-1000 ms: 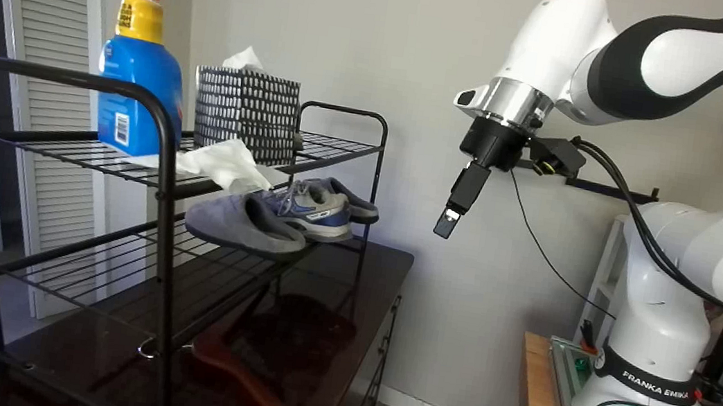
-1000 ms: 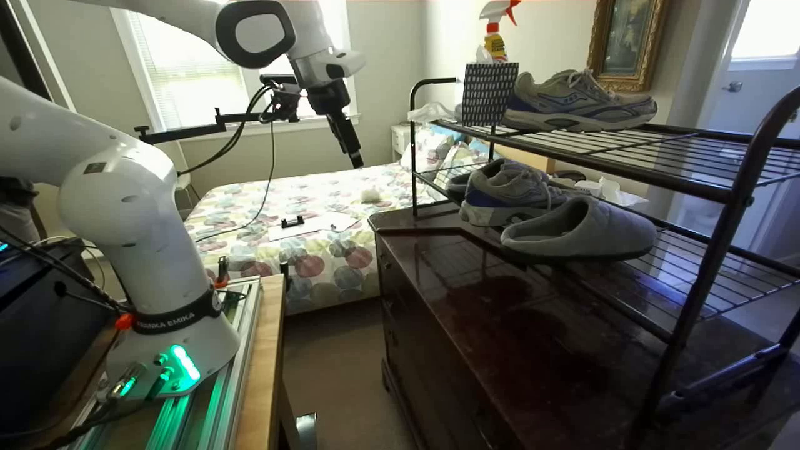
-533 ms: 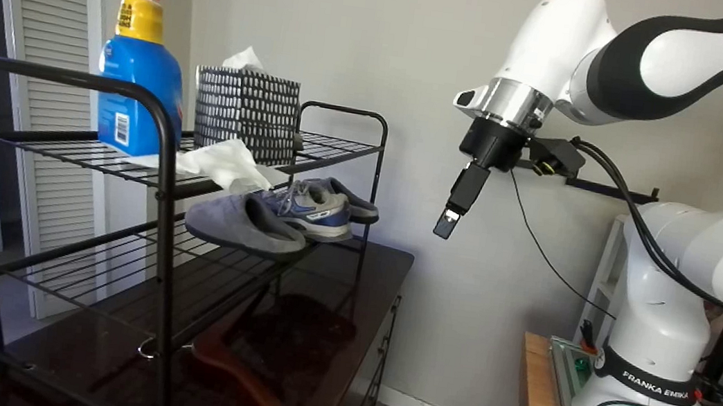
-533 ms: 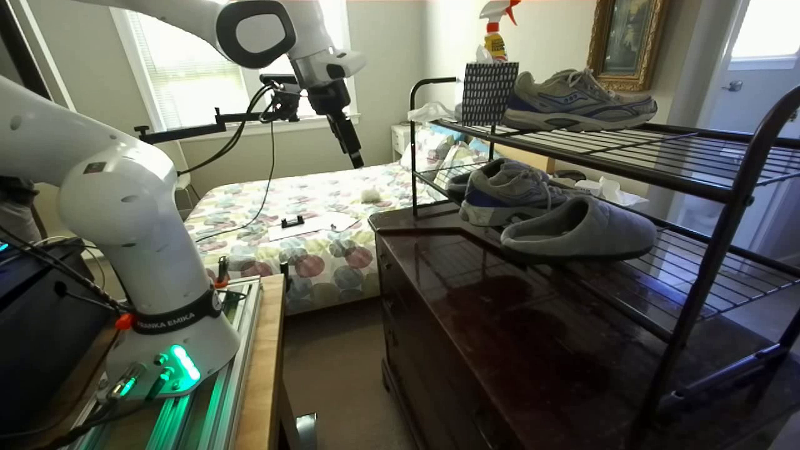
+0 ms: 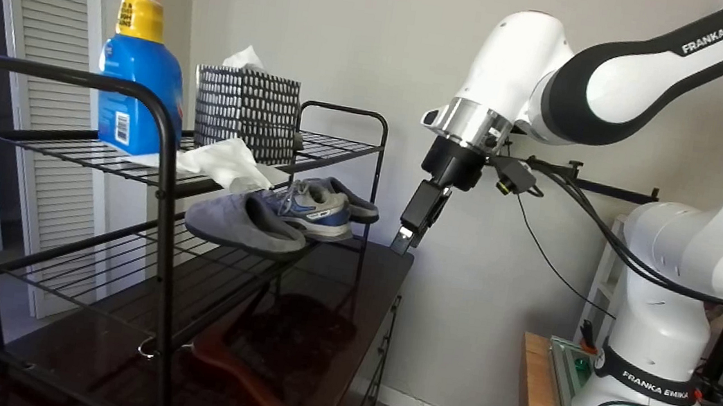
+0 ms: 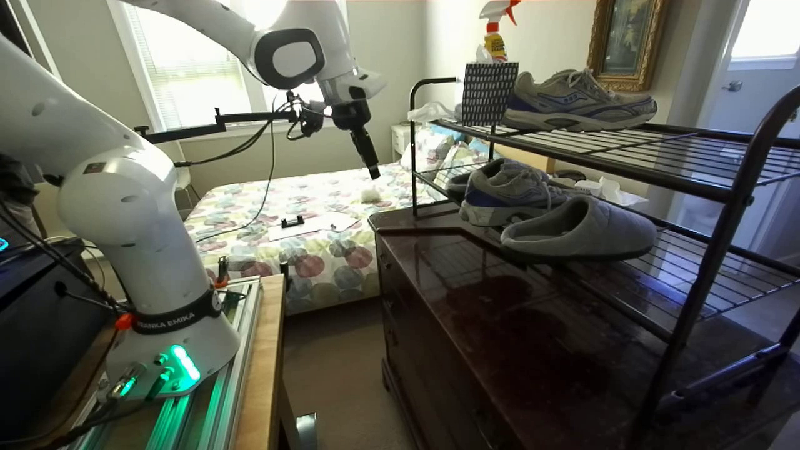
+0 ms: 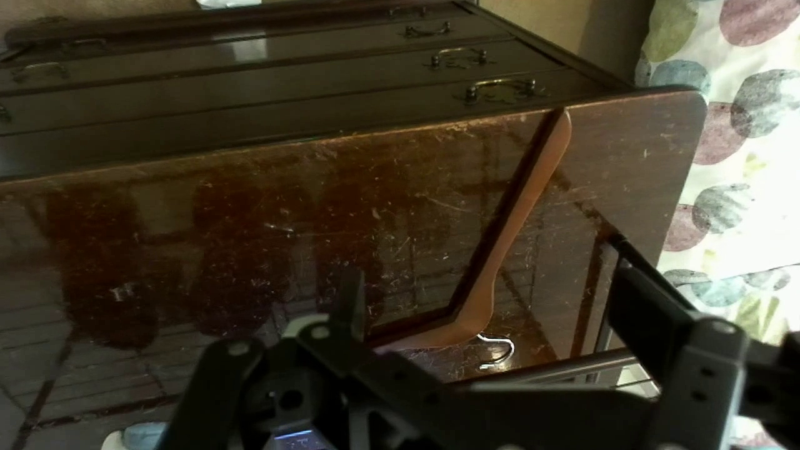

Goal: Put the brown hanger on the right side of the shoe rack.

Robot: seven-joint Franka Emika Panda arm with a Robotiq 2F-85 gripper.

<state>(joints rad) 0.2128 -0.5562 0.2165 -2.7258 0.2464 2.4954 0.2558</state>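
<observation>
The brown hanger (image 5: 247, 383) lies flat on the glossy dark-brown cabinet top, in front of the rack's lower part. In the wrist view the hanger (image 7: 509, 234) is bent in a wide V, its metal hook toward a rack bar. One end is hidden behind my finger. The black shoe rack (image 5: 166, 268) stands on the cabinet; it also shows in an exterior view (image 6: 706, 275) and in the wrist view (image 7: 562, 370). My gripper (image 5: 404, 240) is open and empty, above the cabinet's far end and apart from hanger and rack. In the wrist view its fingers (image 7: 490, 294) are spread wide.
A blue spray bottle (image 5: 139, 90) and a tissue box (image 5: 247, 114) stand on the top shelf, with a sneaker (image 6: 578, 103). A grey slipper (image 5: 247, 223) and another sneaker (image 5: 315, 211) sit on the lower shelf. A bed (image 6: 300, 244) lies beyond the cabinet (image 6: 475, 294).
The arm was still at first, then has moved down and closer to the rack and cabinet. The hanger, rack and shoes have not moved.
</observation>
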